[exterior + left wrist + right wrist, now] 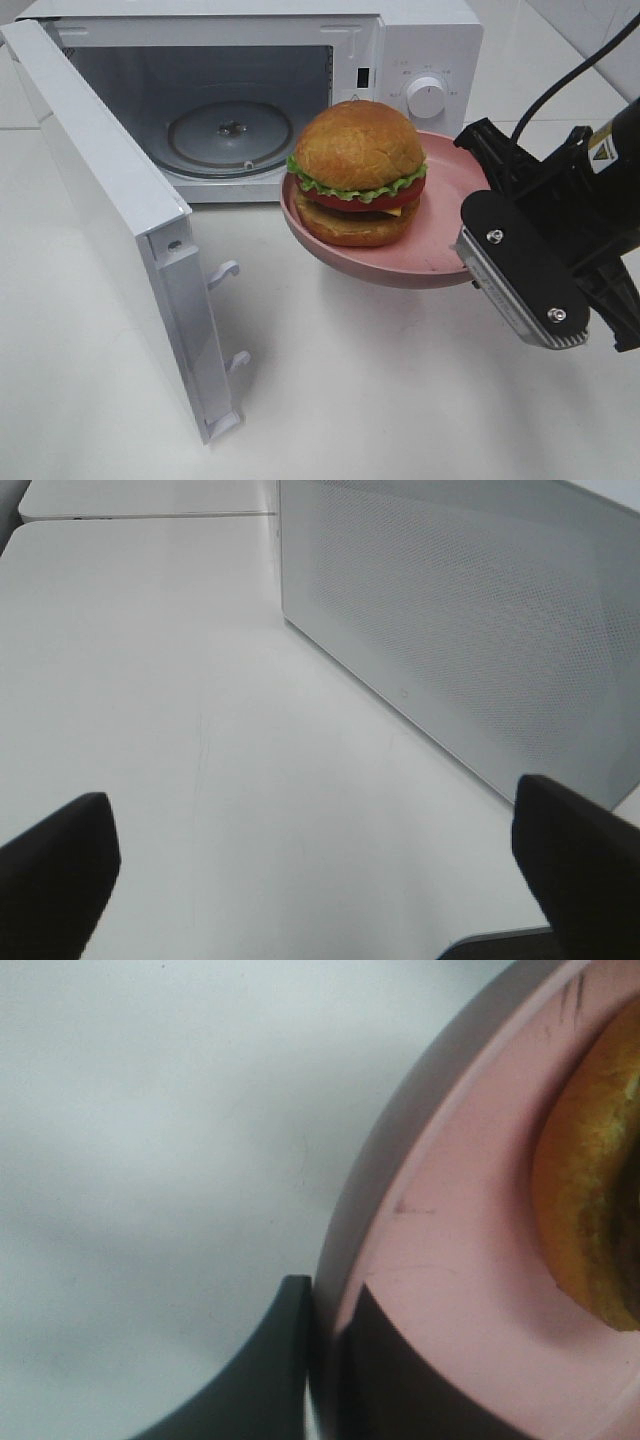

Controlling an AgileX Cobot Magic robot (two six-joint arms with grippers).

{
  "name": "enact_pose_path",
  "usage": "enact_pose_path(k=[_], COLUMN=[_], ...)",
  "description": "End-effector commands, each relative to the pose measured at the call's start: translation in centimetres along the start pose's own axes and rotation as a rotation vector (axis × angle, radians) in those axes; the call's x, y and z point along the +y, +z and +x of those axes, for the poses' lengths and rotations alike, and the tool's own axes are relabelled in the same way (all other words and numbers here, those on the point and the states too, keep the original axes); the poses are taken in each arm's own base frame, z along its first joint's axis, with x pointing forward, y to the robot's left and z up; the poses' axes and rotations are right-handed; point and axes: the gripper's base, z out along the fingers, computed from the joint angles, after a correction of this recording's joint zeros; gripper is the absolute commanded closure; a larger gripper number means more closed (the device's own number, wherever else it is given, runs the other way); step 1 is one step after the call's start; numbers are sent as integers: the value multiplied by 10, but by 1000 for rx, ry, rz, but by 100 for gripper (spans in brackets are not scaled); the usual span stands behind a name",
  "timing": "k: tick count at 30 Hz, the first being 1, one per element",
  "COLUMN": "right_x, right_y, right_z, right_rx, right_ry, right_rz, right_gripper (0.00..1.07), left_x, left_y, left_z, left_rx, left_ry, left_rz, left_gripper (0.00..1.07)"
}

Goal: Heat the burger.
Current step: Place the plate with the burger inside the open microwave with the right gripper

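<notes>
centre right of the high view, my right gripper [468,252] is clamped on the rim of the pink plate [440,232], burger [358,170] sitting on it, just in front of the open microwave [425,40]. door's open; to do: plate onto turntable [230,135], shut, start. left gripper [318,875] wide open, empty.

A white worktop [400,410] is seen across the whole frame. A white microwave [430,50] is set directly on it in the upper part, its door [100,220] swung open toward the lower left.

White microwave [432,45] (door [95,205] swung open), pink plate [445,222], white table [400,400].
</notes>
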Motion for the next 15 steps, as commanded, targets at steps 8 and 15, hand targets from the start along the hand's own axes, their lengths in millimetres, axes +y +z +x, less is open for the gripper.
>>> enact_pose_path(k=[8, 15], right_x=[-31, -48], right_y=[8, 15], right_z=[-9, -21], right_rx=[-19, -38], right_ry=[-19, -58], right_rz=[78, 85], right_gripper=[107, 107], left_x=[0, 0], left_y=[-2, -2], left_z=[0, 0], left_rx=[-29, -29], left_ry=[-5, -5], left_rz=[1, 1], left_gripper=[7, 7])
